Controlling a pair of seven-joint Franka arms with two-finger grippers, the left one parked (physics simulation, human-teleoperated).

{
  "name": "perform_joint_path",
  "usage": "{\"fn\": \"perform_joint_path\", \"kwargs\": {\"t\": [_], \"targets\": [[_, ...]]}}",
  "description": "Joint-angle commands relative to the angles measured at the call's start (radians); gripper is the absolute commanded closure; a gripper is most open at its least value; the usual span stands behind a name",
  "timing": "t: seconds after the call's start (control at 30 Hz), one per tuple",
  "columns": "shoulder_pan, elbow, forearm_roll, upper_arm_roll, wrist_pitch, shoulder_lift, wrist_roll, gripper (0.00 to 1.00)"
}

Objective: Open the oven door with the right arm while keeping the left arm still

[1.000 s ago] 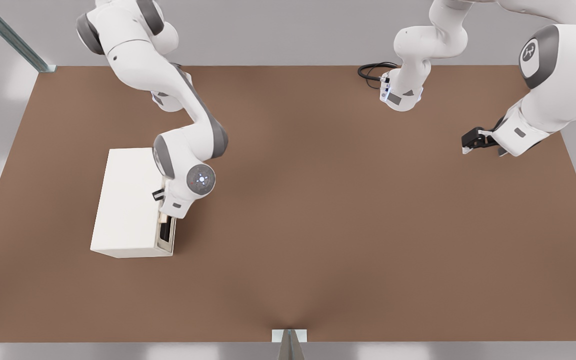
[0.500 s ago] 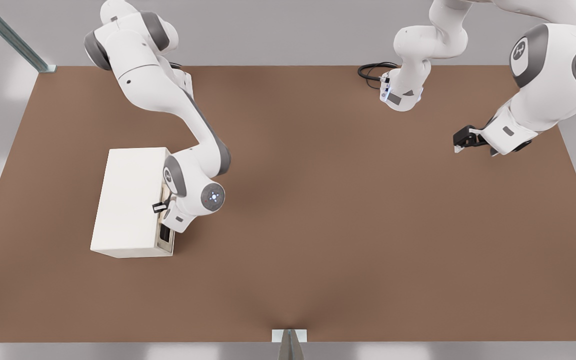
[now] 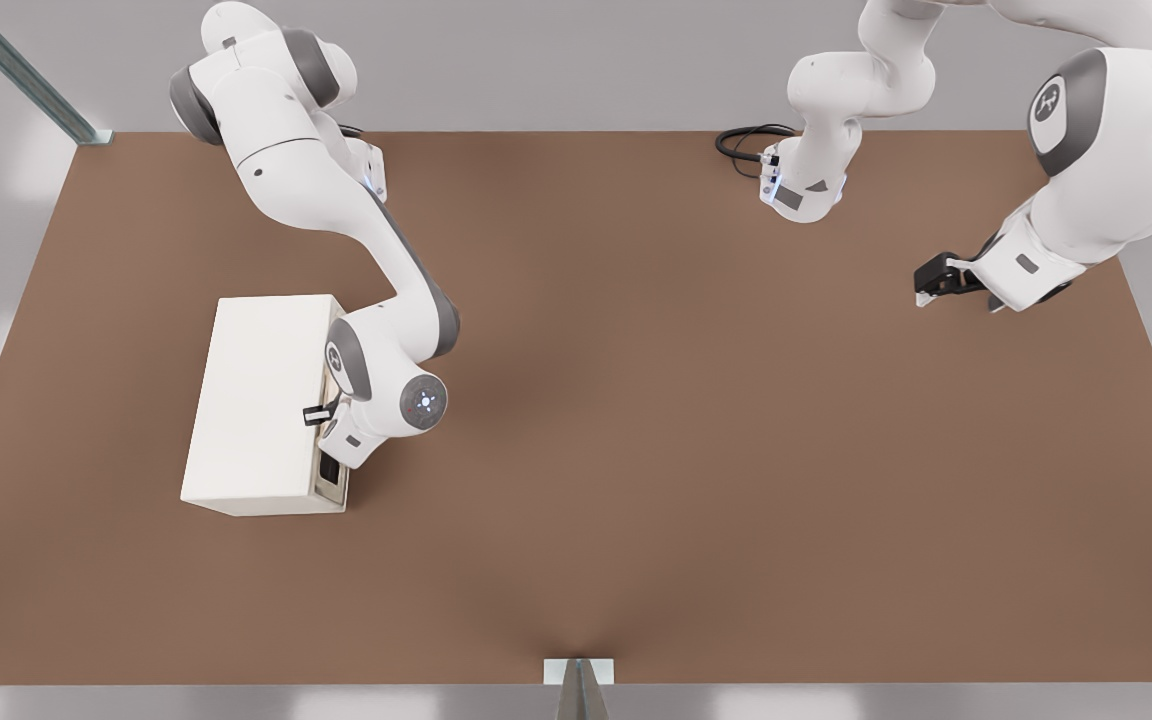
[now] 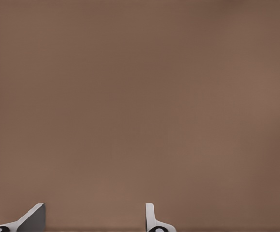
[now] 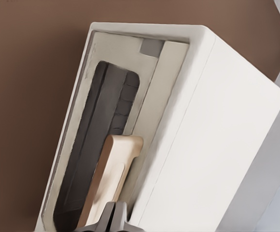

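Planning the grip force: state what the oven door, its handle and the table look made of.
Oven door: matte cream, painted metal or plastic; dark window.
Handle: smooth beige, perhaps plastic or wood; no grain visible.
Table: flat matte brown, unclear.
Gripper is at the handle.

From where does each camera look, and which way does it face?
Front view: high above the table, looking down; both arms show, the gripper at the oven door.
Left wrist view: on the parked arm, facing bare table; two fingertips show.
Right wrist view: on the working arm, facing the door and its handle.
Front and right wrist views share the oven.
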Motion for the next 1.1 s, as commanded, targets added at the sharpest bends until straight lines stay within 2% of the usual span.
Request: {"fn": "perform_joint_path", "kwargs": {"t": [0.0,0.63,0.77,0.8,0.83,0.87,0.97,1.0,1.07], "targets": [[0.000,0.001,0.001,0.000,0.000,0.004,0.073,0.79],[0.007,0.010,0.010,0.000,-0.010,0.017,0.076,0.79],[0.032,0.068,0.049,0.009,-0.038,0.017,0.086,0.79],[0.034,0.079,0.075,0.009,-0.040,0.017,0.083,0.67],[-0.012,0.111,0.190,0.008,-0.038,0.013,0.036,0.00],[-0.017,0.159,0.254,0.000,-0.073,0.012,0.007,0.00],[-0.186,0.366,0.470,0.000,-0.317,0.006,-0.180,0.00],[-0.236,0.401,0.492,0.003,-0.360,-0.012,-0.237,0.00],[-0.301,0.332,0.483,-0.023,-0.380,-0.220,-0.245,0.00]]}}
